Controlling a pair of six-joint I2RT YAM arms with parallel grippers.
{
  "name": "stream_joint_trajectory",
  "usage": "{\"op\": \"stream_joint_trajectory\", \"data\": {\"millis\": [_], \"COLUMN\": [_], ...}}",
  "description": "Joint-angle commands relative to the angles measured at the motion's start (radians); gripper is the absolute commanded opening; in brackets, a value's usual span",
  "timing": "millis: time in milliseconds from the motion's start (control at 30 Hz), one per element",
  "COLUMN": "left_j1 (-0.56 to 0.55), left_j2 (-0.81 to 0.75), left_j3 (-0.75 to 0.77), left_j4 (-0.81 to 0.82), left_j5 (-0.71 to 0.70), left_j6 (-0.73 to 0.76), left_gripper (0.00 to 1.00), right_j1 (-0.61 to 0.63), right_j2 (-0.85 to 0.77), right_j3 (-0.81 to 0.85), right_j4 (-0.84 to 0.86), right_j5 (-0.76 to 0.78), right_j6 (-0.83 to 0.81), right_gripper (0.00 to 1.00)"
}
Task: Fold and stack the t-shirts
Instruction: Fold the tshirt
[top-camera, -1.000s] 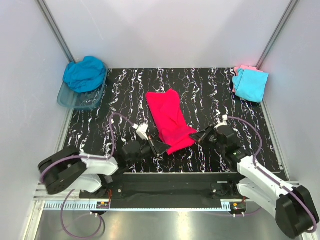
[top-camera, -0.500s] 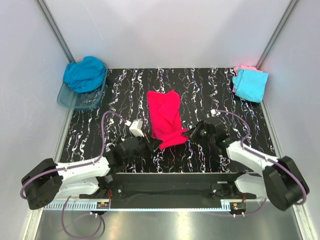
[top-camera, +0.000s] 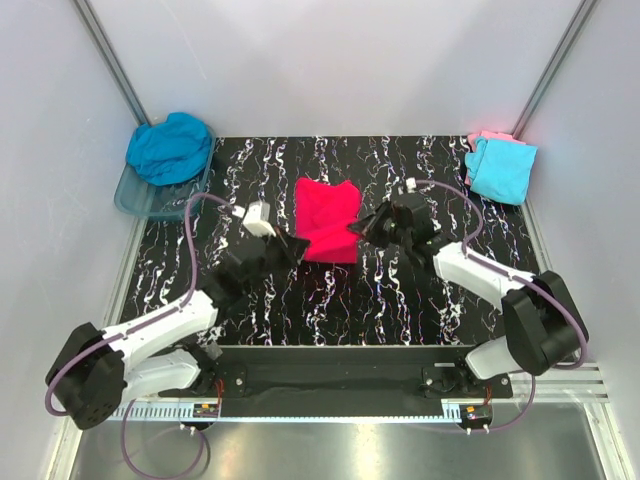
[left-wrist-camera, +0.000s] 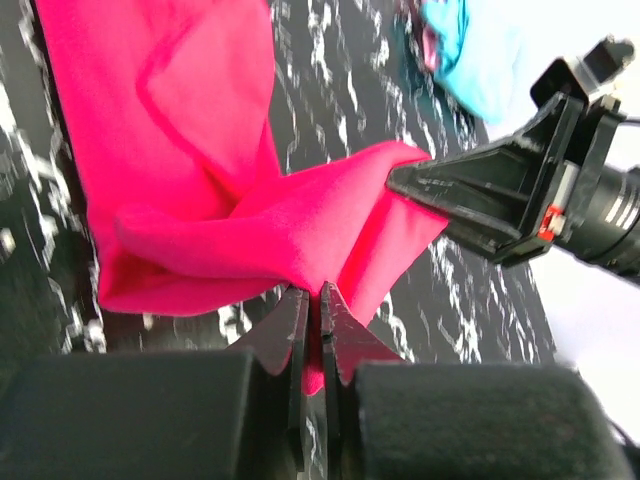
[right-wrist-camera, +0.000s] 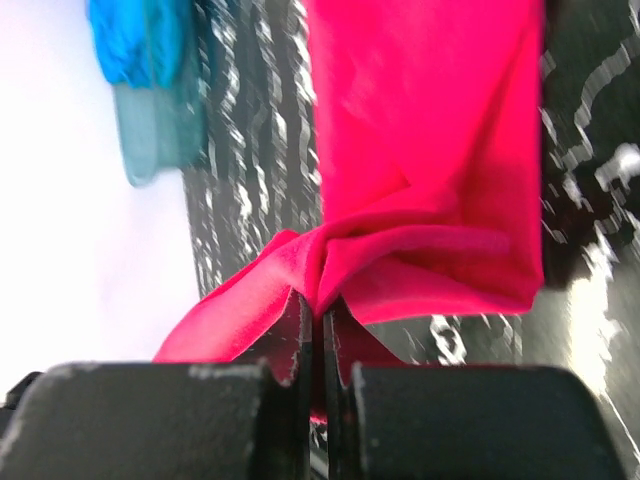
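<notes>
Left end effector (top-camera: 296, 246) and right end effector (top-camera: 360, 230), each clamped tight on a corner of the pink-red t-shirt (top-camera: 326, 205); uneven travel could skew the fold.

We saw the middle shirt (top-camera: 327, 212) on the table (top-camera: 400, 295), between left gripper (top-camera: 299, 244) and right gripper (top-camera: 356, 230). Back left, the tub shirt (top-camera: 170, 147) lay in the tub (top-camera: 150, 204); back right, the top shirt (top-camera: 500, 170) lay on the bottom shirt (top-camera: 487, 136).
</notes>
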Motion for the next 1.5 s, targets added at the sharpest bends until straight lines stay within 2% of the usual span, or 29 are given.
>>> {"op": "stream_joint_trajectory", "data": {"millis": [0, 133, 533, 633, 1100, 1133, 1167, 1200, 1233, 1267, 1300, 1333, 1367, 1467], "left_j1": [0.064, 0.112, 0.234, 0.265, 0.375, 0.383, 0.386, 0.389, 0.397, 0.399, 0.402, 0.405, 0.412, 0.425], "left_j2": [0.031, 0.109, 0.388, 0.467, 0.754, 0.773, 0.783, 0.79, 0.797, 0.809, 0.815, 0.818, 0.82, 0.806], "left_j3": [0.115, 0.228, 0.374, 0.421, 0.662, 0.675, 0.688, 0.713, 0.724, 0.739, 0.765, 0.777, 0.788, 0.819], "left_j4": [-0.041, -0.055, 0.02, 0.035, 0.019, 0.014, 0.002, -0.004, -0.009, -0.032, -0.043, -0.052, -0.067, -0.093], "left_j5": [0.056, 0.102, 0.248, 0.278, 0.363, 0.364, 0.37, 0.372, 0.37, 0.366, 0.364, 0.364, 0.361, 0.352], "left_j6": [0.103, 0.134, 0.155, 0.152, 0.164, 0.166, 0.169, 0.174, 0.177, 0.181, 0.19, 0.195, 0.197, 0.207], "left_gripper": [0.0, 0.0, 0.0, 0.0, 0.02, 0.05, 0.07, 0.14, 0.28, 0.34, 0.38, 0.42, 0.49, 0.55], "right_j1": [-0.021, -0.03, -0.104, -0.113, -0.17, -0.171, -0.174, -0.18, -0.182, -0.184, -0.185, -0.185, -0.187, -0.188], "right_j2": [0.022, 0.066, 0.236, 0.328, 0.669, 0.705, 0.727, 0.768, 0.784, 0.798, 0.813, 0.83, 0.836, 0.845], "right_j3": [0.103, 0.167, 0.327, 0.385, 0.773, 0.817, 0.848, 0.88, 0.923, 0.945, 0.966, 1.002, 1.016, 1.062], "right_j4": [0.014, 0.004, 0.009, 0.014, -0.046, -0.051, -0.063, -0.074, -0.075, -0.074, -0.074, -0.075, -0.075, -0.075], "right_j5": [0.146, 0.146, 0.129, 0.108, 0.03, 0.013, -0.001, -0.013, -0.033, -0.038, -0.042, -0.045, -0.044, -0.045], "right_j6": [-0.051, -0.068, -0.078, -0.074, -0.086, -0.089, -0.094, -0.094, -0.092, -0.094, -0.098, -0.109, -0.115, -0.134], "right_gripper": [0.0, 0.0, 0.0, 0.0, 0.0, 0.01, 0.05, 0.24, 0.38, 0.54, 0.63, 0.87, 0.98, 1.0]}}
